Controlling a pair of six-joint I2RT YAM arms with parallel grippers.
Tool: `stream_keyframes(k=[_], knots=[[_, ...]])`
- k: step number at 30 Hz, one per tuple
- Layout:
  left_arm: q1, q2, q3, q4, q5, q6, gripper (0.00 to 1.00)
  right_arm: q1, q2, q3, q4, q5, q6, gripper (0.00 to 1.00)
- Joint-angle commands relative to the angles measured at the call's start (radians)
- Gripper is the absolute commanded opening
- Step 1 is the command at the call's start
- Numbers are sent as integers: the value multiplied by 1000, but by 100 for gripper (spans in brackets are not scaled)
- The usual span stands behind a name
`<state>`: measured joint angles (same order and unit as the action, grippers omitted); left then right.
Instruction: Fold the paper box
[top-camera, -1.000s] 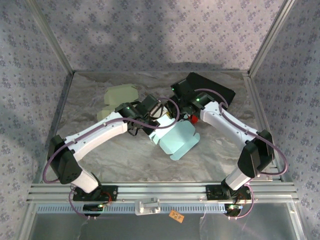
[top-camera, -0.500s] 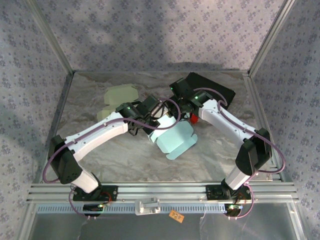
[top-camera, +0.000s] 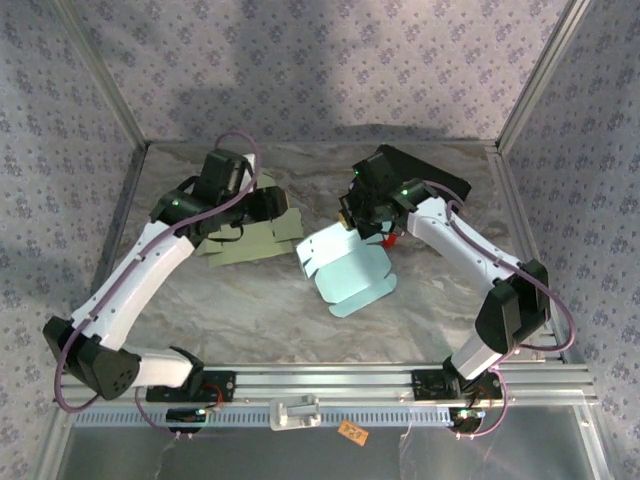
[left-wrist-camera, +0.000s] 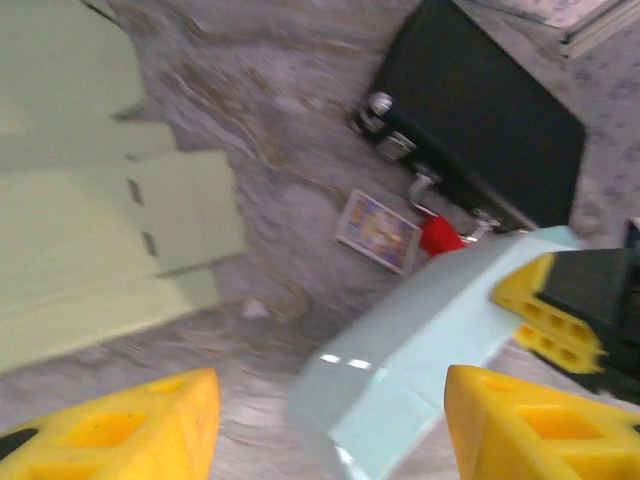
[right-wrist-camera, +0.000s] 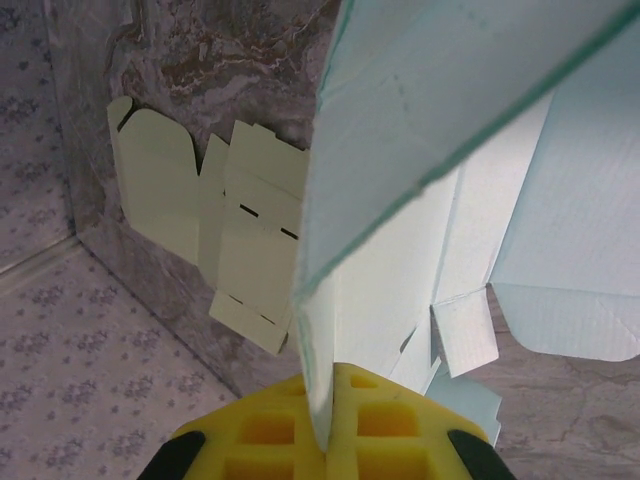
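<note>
The paper box (top-camera: 350, 270), pale blue and only partly folded, sits near the middle of the table (top-camera: 250, 300), a little to the right. Its near flaps are spread flat on the marbled top, and its far edge is lifted off the surface.

The right pincer (right-wrist-camera: 322, 410) is clamped on that far edge. From the right wrist I see a thin blue panel running straight down between the two yellow fingers (right-wrist-camera: 385, 430), which are pressed together on it. The rest of the box fans out above and to the right, with a small tab hanging off one panel.

The left pincer (left-wrist-camera: 328, 420) hangs over the far left part of the table, above a pile of pale green cardboard sheets (top-camera: 255, 238) that lie flat there. Its yellow fingers stand well apart with nothing between them. It is well clear of the blue box and touches neither the box nor the sheets, as far as I can tell.

At the far right lies a black case (top-camera: 430, 178), closed, with metal clasps along the side that faces the box. Just in front of it, on the marble, are a small printed card (left-wrist-camera: 378, 232) and a small red thing (left-wrist-camera: 440, 235). Both are too blurred for me to tell what they are. The raised edge of the box comes close to the red thing.
</note>
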<state>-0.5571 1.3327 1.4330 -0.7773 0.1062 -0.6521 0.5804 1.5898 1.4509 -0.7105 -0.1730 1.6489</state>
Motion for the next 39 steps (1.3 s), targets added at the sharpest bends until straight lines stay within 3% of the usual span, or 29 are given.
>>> stream_keyframes(k=[1, 13, 33, 39], knots=[[-8, 86, 12, -26, 185, -180, 60, -4, -18, -8, 9, -20, 69, 0], [-48, 157, -8, -8, 271, -296, 58, -15, -24, -24, 30, -19, 91, 0], [-121, 224, 31, 81, 273, -381, 52, -17, -6, -29, 74, -40, 106, 0], [-145, 121, 40, -20, 97, -440, 60, -44, -19, -45, 83, -44, 126, 0]])
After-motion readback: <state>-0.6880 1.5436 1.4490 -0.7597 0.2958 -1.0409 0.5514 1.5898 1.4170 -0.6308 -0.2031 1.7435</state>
